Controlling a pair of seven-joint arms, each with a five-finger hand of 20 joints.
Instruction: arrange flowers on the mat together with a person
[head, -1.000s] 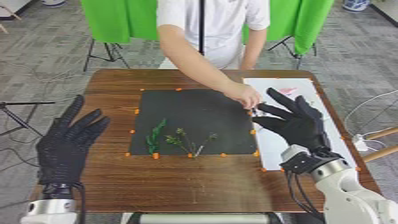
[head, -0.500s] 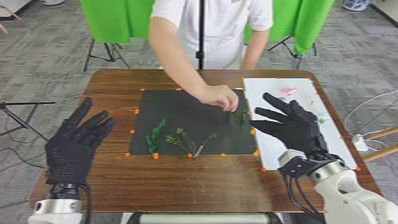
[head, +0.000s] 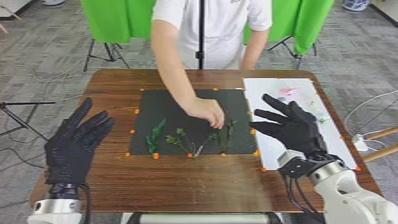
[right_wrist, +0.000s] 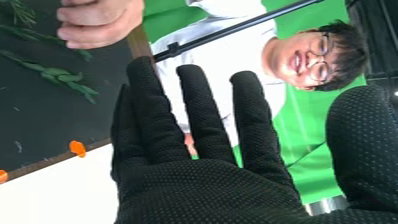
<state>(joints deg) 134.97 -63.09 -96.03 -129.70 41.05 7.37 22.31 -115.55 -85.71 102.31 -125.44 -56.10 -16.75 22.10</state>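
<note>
Brown wood makes the table (head: 178, 185), and green cloth (head: 311, 20) hangs behind it. A dark mat (head: 178, 110) and a white sheet (head: 258, 90) lie on top, side by side. On the mat, a leafy green stem (head: 154, 140) is near the left edge, close to the near corner. A branchy green stem (head: 183, 141) is near the middle of the near edge, and a thin green stem (head: 231, 131) is near the right edge. A person's hand (head: 202, 109) reaches over the mat with its fingers bent down by the green stems; I can't tell if it pinches one. A pink flower (head: 287, 91) lies near the sheet's far edge. The robot's left hand (head: 69, 155) is partly open by the table's left edge, holding nothing. The right hand (head: 298, 134) is open and empty too, over the sheet.
</note>
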